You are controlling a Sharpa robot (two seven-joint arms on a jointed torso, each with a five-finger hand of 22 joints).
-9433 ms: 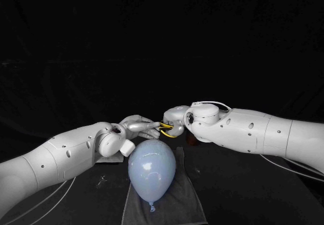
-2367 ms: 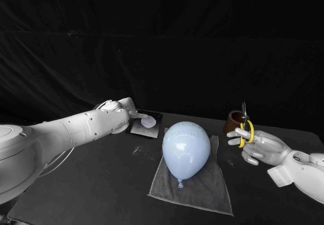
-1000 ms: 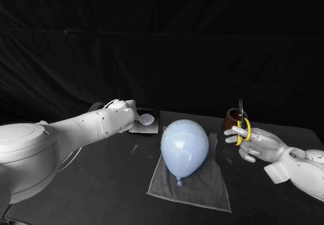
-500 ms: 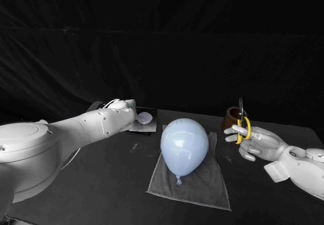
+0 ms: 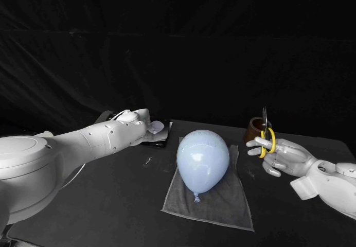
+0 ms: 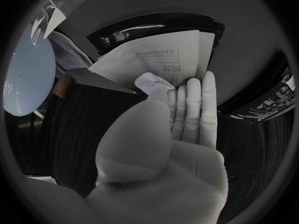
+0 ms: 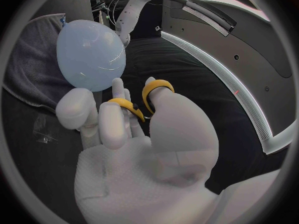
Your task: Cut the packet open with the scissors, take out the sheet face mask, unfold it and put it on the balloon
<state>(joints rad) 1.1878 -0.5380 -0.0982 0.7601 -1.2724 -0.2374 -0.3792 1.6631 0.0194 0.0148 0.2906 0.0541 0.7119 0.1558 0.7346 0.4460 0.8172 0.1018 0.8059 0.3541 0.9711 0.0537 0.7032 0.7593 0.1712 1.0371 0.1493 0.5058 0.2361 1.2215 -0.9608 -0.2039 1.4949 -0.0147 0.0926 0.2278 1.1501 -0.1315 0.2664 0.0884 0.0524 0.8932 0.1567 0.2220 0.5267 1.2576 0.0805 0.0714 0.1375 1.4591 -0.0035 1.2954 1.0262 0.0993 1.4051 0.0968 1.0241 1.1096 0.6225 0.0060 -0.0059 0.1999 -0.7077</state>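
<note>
Yellow-handled scissors stay clenched in your right hand | left hand, pinching a pale sheet, likely the mask, has edged back over the packet on the black packets | balloon covered in clear, wrinkled film, unfolding next.

Counting as it's happening: one balloon is showing, one cloth, one pair of scissors, several packets and one cup. Two hands are working, the left hand and the right hand. One table is carrying it all.
</note>
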